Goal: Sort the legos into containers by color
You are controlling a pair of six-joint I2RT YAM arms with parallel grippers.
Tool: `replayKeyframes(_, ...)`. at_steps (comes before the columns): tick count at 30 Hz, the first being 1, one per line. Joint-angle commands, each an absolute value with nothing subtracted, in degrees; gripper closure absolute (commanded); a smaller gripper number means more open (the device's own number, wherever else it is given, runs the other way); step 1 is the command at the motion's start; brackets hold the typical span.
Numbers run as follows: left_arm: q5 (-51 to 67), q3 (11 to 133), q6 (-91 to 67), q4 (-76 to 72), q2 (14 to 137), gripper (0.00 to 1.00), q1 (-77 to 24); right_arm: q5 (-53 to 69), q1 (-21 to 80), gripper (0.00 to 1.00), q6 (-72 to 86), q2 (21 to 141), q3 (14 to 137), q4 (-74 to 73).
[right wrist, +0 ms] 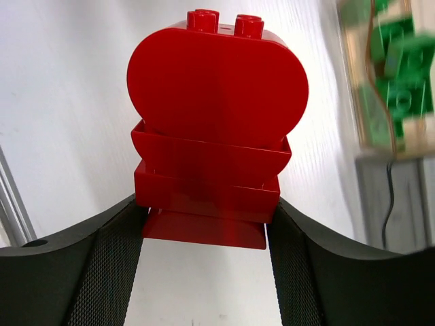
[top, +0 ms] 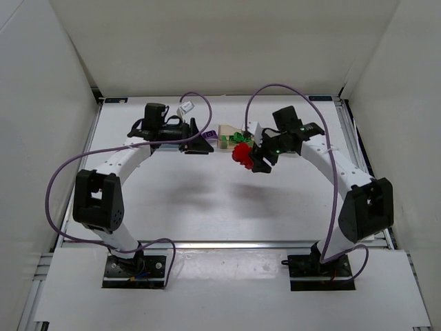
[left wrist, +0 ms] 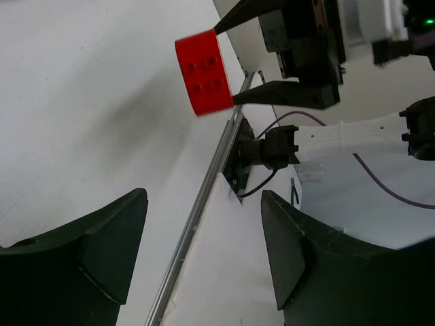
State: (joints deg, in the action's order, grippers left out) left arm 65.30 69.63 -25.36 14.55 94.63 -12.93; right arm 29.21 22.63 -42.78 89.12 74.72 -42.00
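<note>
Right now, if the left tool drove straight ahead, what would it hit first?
Probably the red brick gripped in the right tool; depth is unclear, so the left tool might slip past it.

**Camera setup: one overhead, two wrist**

Top view sits high and behind, looking down on the whole worktop (top: 207,200). Left wrist view looks past the left claw (left wrist: 204,197), low across the worktop, mid-range. Right wrist view looks past the right claw (right wrist: 207,204), very close. All three views share the red lego (right wrist: 217,88).

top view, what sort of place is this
Most likely a lab robot test cell: plain white walls box in a white table, two cabled arms bolted at its edge, the right pincer holding a red lego.
</note>
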Motion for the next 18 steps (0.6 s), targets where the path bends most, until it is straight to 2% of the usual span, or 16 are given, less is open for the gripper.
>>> replayKeyframes(1,63.3,74.1,-24.8,16.4,94.7,0.22,-14.1,31.6,25.4,0.70,-41.1,90.7,79.2,-41.7)
replayKeyframes(5,57.4,77.7,-20.0,22.2,96.8,0.22,-14.9,31.6,27.2,0.69,-40.0,92.4,82.2,-41.0)
replayKeyframes(18,54.4,83.0,-17.9,23.8,101.2,0.18,-17.1,32.9,28.9,0.69,-38.9,93.4,86.1,-40.9)
